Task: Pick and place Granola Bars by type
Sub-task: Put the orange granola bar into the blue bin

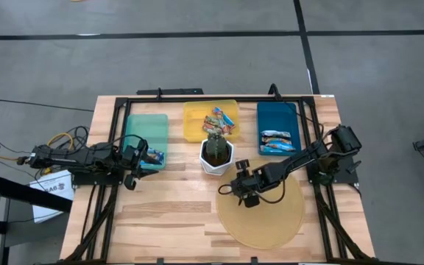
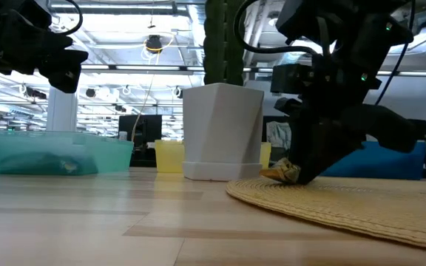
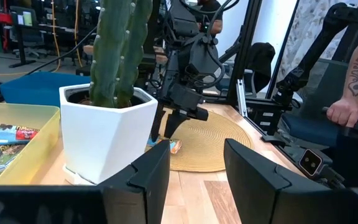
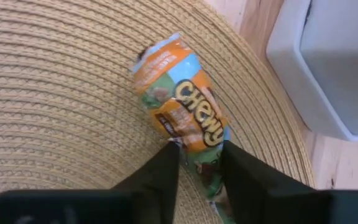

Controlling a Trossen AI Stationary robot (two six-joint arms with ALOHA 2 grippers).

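- Orange-and-blue wrapper marked "Chewy": one granola bar [image 4: 182, 118] lies on the round woven mat [image 1: 267, 221], at the mat's upper left edge in the high view, just beside the white pot [image 1: 216, 156] that holds a green cactus [image 3: 120, 50].
- Right gripper [image 4: 197, 154] is down on that bar; in the right wrist view its two dark fingers [image 4: 163, 168] sit either side of the bar's near end, pinching the wrapper between them.
- In the low view the right gripper [image 2: 309, 166] reaches down to the mat at right of centre, with the bar's crumpled end [image 2: 283, 172] showing at its tip.
- Left gripper [image 1: 140, 163] sits at the left of the high view, over the lower right corner of the teal tray [image 1: 144, 129]; in the left wrist view its fingers [image 3: 142, 180] stand spread apart with nothing visible between them.
- A dark-wrapped bar [image 1: 154, 155] lies in the teal tray's lower right corner, beside the left gripper.
- Yellow tray [image 1: 197, 118], top centre of the high view, holds a loose pile of bars [image 1: 221, 121] in orange, blue and silver.
- Blue tray [image 1: 274, 114], upper right, holds a few blue-and-silver bars [image 1: 277, 140] at its lower end.
- All three trays rest on the pale wooden table [image 1: 160, 221].
- At the right edge of the left wrist view, a person's hand [image 3: 344, 112] rests beyond the table.
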